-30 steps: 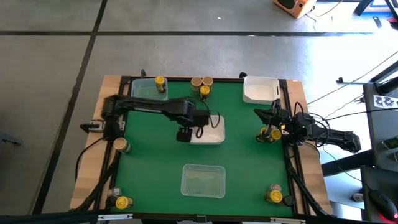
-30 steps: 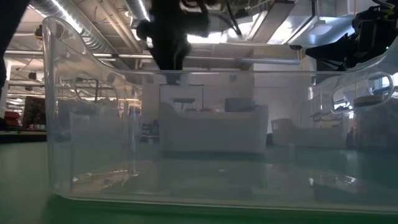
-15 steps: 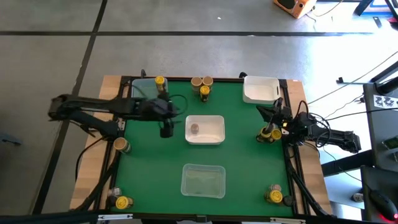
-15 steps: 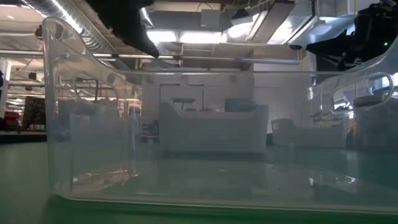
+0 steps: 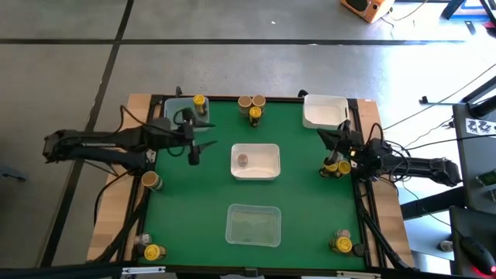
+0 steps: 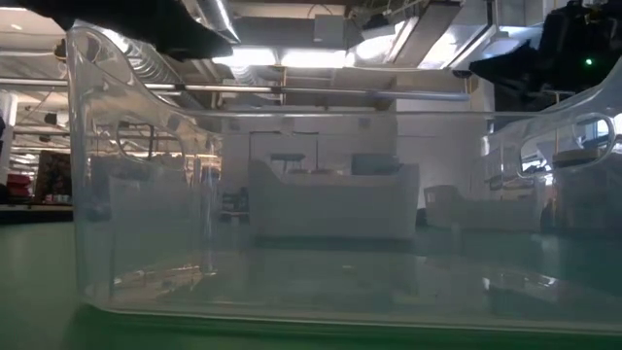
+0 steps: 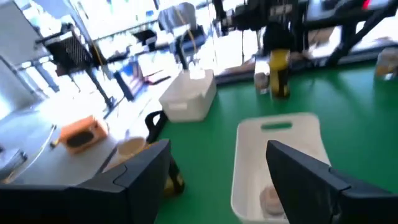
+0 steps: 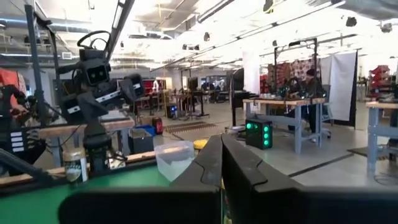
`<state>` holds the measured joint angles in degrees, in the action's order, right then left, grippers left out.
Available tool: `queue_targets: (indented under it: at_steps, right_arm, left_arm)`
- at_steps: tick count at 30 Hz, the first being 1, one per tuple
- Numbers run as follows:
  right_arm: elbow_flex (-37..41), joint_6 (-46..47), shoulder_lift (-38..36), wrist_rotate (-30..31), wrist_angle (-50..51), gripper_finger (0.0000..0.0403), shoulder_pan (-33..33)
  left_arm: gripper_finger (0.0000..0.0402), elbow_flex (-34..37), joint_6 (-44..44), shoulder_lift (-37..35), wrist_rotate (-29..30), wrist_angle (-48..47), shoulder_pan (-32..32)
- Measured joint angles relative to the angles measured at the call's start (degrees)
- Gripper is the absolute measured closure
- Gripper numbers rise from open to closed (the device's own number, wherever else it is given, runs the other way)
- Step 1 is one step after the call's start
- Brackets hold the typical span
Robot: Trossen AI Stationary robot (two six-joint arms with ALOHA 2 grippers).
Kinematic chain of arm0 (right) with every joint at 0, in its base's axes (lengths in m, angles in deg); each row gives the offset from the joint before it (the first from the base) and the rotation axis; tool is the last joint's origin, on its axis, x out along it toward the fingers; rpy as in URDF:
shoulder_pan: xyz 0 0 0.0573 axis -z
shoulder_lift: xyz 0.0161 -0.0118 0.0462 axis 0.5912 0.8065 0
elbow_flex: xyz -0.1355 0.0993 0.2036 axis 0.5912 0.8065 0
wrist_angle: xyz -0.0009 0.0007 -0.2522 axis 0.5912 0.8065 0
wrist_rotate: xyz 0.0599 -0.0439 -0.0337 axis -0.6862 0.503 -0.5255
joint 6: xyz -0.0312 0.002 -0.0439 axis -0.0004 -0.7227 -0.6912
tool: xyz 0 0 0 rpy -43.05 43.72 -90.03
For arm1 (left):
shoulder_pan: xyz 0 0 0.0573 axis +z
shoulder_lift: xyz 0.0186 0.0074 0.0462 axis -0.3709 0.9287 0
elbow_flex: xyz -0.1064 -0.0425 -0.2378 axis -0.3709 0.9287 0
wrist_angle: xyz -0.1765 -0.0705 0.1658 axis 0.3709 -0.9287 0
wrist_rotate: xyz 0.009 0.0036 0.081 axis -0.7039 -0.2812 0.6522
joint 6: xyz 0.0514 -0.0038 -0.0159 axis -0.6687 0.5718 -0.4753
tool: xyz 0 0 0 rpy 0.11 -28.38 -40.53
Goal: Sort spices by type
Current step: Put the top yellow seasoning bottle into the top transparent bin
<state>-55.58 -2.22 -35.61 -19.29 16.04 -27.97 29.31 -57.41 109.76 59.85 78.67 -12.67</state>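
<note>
On the green table [image 5: 194,209] my left fingers [image 5: 193,156] hang open, right fingers [image 5: 335,147] closed; jars [image 5: 252,106] are light, rigid, slick, best gripped round the body.

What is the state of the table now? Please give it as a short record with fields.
surface: green mat
centre bin: white bin holding one grey-lidded spice jar
near bin: clear bin, appears to hold nothing
far right bin: white bin
far left bin: clear bin with a yellow-lidded jar
left end effector: open, empty, above the mat left of the centre bin
right end effector: shut, by the yellow-lidded jars at the right edge
</note>
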Motion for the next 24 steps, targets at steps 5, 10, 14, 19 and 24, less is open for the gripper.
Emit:
queue_targets:
  at_steps: [5, 10, 14, 19, 24]
  right_arm:
    - [-6.59, -0.25, 10.92, 2.09, -0.4, 0.0395, 0.0]
    - [-13.84, -1.53, 24.68, 3.13, -0.1, 0.0395, 0.0]
    - [-20.79, -1.12, 35.71, 6.42, -0.17, 0.0395, 0.0]
    - [-30.28, -1.59, 48.26, 10.42, -0.22, 0.0395, 0.0]
    - [-39.57, -6.92, 58.27, 13.24, 3.22, 0.0385, 0.24]
  left_arm:
    - [0.0139, 0.29, -0.8, -3.6, -2.1, -0.87, 2.61]
    - [0.0139, 0.27, -2.83, -5.98, -2.27, 1.07, 4.73]
    - [0.0139, 0.27, -1.56, -6.17, -2.63, 3.29, 6.14]
    - [0.0139, 0.27, -1.1, -6.15, -2.61, 1.05, 7.27]
    - [0.0139, 0.27, -0.79, -6.03, -2.61, -3.08, 7.58]
